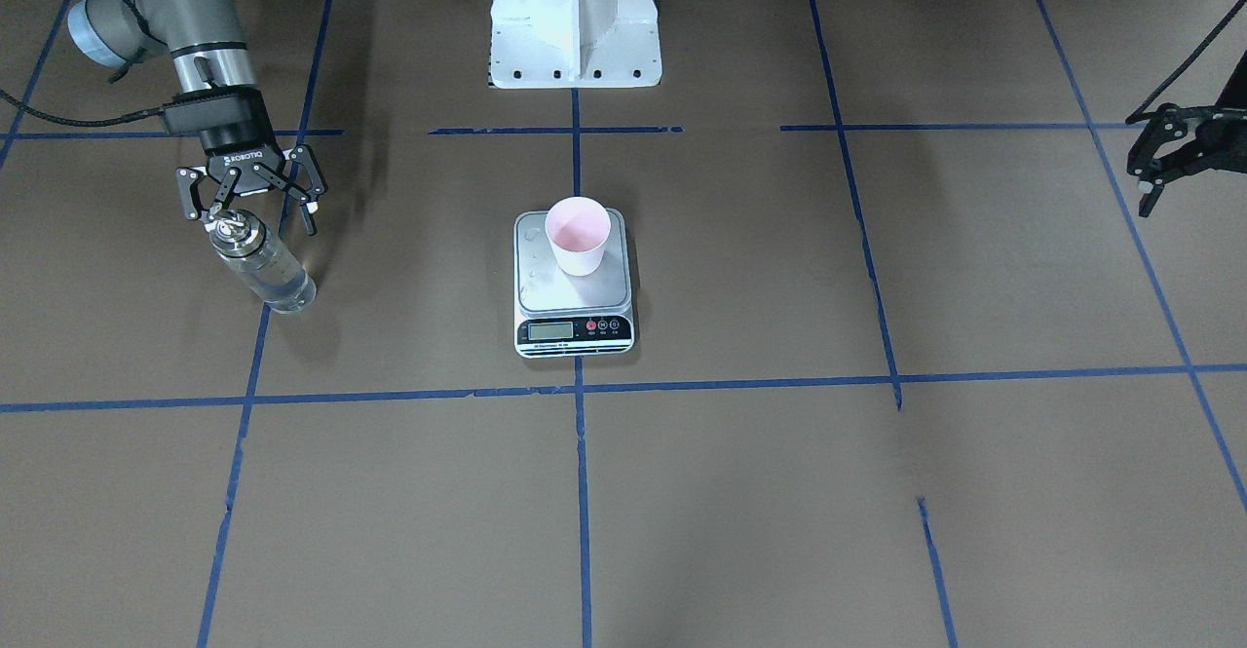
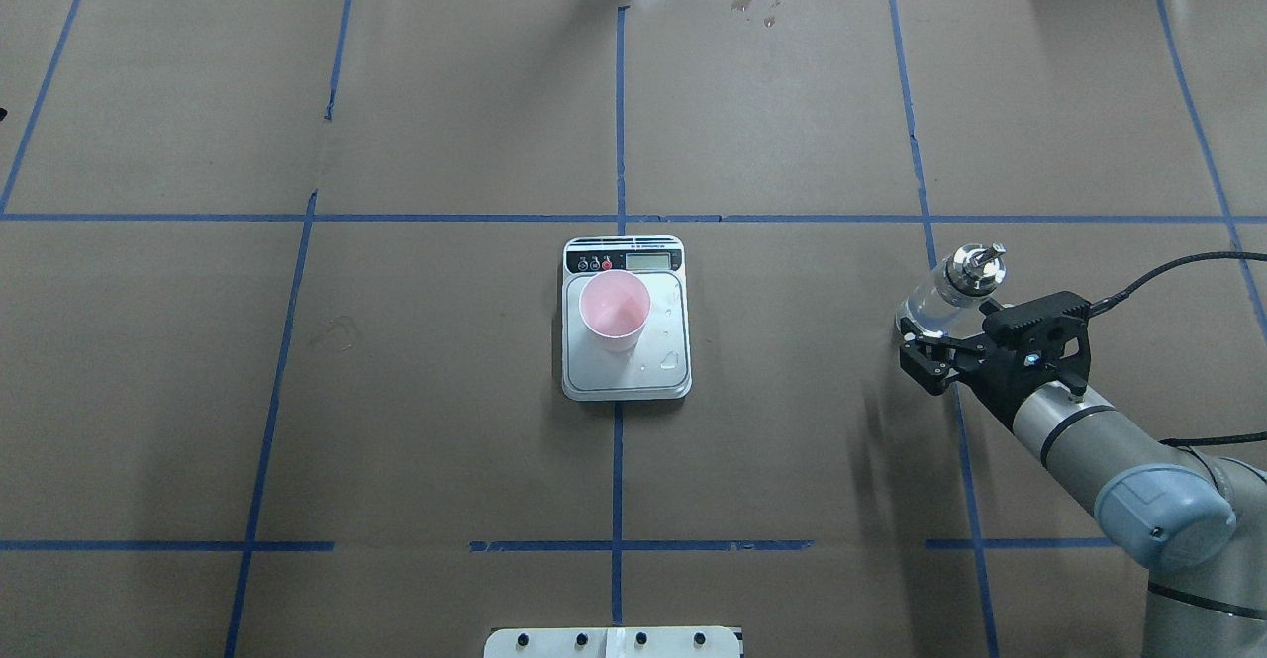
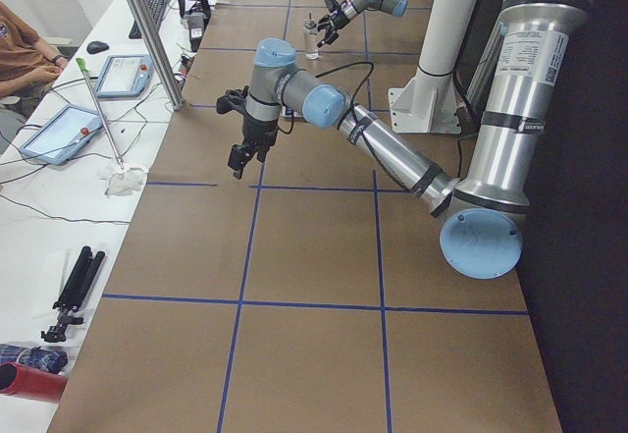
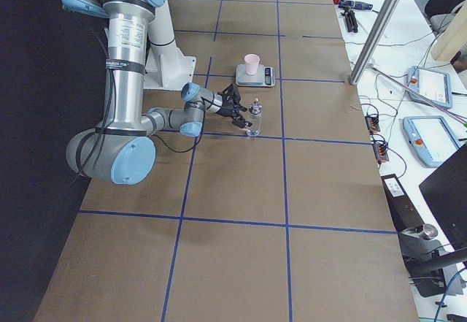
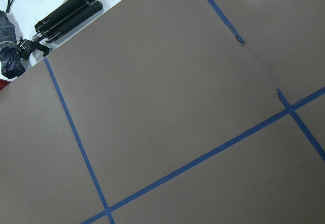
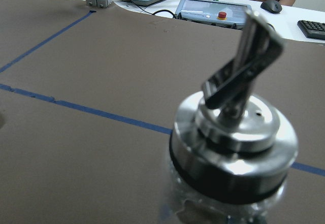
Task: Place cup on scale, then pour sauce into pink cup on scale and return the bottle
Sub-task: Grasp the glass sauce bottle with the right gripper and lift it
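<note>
The pale pink cup (image 1: 578, 236) stands upright on the steel platform of the white scale (image 1: 546, 287), toward the robot's side; it also shows from overhead (image 2: 615, 312). Drops of liquid lie on the scale's platform (image 2: 673, 361). The clear glass bottle (image 1: 268, 268) with a silver pourer cap stands on the table far to my right, with clear sauce inside. My right gripper (image 1: 251, 217) is open, its fingers spread just behind the bottle's top and apart from it (image 2: 945, 331). The right wrist view is filled by the cap (image 6: 231, 132). My left gripper (image 1: 1148, 185) is open and empty, far from the scale.
The white robot pedestal (image 1: 575, 19) stands behind the scale. Blue tape lines (image 1: 583, 492) divide the brown table. A black tripod (image 5: 66, 10) lies off the table's edge in the left wrist view. Tablets and cables (image 4: 430, 125) lie beyond the operators' side.
</note>
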`<state>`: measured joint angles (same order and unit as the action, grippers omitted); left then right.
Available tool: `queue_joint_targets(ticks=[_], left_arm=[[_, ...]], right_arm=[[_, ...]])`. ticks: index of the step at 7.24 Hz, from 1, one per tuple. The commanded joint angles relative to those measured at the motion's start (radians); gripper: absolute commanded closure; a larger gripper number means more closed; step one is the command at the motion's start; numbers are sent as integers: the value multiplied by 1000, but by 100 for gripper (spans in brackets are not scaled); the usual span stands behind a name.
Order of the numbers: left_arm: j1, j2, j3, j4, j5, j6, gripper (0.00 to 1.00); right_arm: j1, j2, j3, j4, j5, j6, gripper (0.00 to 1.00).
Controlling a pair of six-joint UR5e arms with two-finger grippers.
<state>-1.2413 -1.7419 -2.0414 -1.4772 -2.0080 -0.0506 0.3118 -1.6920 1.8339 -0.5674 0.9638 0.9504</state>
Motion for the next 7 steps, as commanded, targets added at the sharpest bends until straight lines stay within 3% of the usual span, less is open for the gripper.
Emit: queue_joint_targets(ticks=[1,5,7], left_arm=[[0,-1,3,0,0,-1,0],[-4,-5,3,0,0,-5,0],[-6,-8,1,0,0,-9,0]], right_arm=[[23,3,-22,0,1,-16,0],[43,64,-87,10,7,-16,0],[58,72,-148,122,10,-68,0]])
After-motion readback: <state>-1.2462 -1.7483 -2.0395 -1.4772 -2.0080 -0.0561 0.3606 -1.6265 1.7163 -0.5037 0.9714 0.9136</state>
